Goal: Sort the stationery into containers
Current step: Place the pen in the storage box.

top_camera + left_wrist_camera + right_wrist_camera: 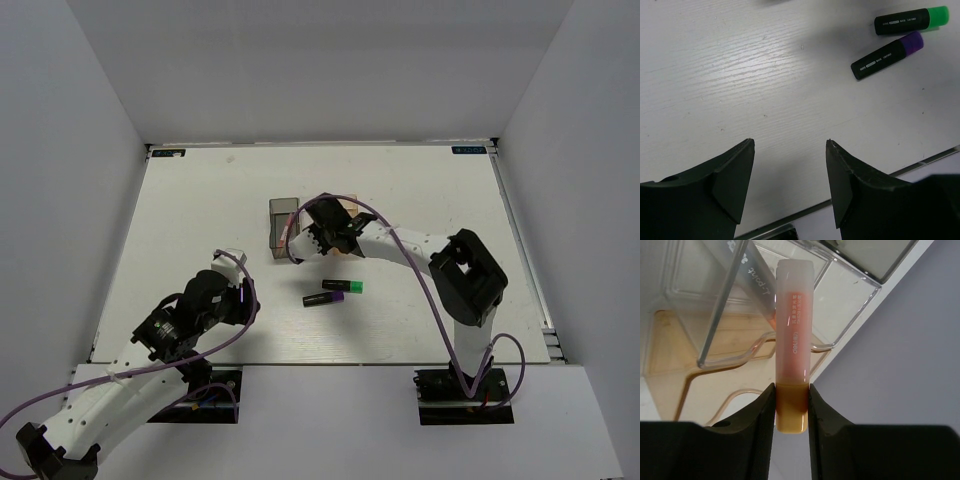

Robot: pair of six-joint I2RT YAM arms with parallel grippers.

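Looking at the right wrist view first: we see the right gripper (791, 388) clenched on an orange tube (795, 325). Both fingers pinch the tube's darker amber end, and the pale capped end points away from the wrist, toward the boxes. The tube hangs over the row of containers. We cannot tell which compartment it is over, or whether its tip touches anything.

Behind it we make out the clear box (840, 295) in the middle, the tan-orange box (700, 385) on one side and the dark grey box (880, 257) on the other, all joined in a row. A second tube (735, 300), silvery with printed lettering, leans slanted against the walls, apparently inside the clear box.

From the top view, the right arm stretches from its base at near right across to the boxes around mid-table, and its wrist hides the clear box. The dark grey one shows at the left end of the row and the tan one at the right end, peeking out from behind the gripper.

We see two black markers lying on the white table (740, 65), just near of the boxes. The green-ended marker (912, 21) lies farther and a bit right, the purple-ended marker (887, 56) nearer and a bit left. They are roughly parallel, just beside each other, and not touching.

The left gripper (790, 145) sits at near left, well apart from the boxes, with its jaws spread wide and nothing between them. Bare table shows below it, and both markers lie off to its right.
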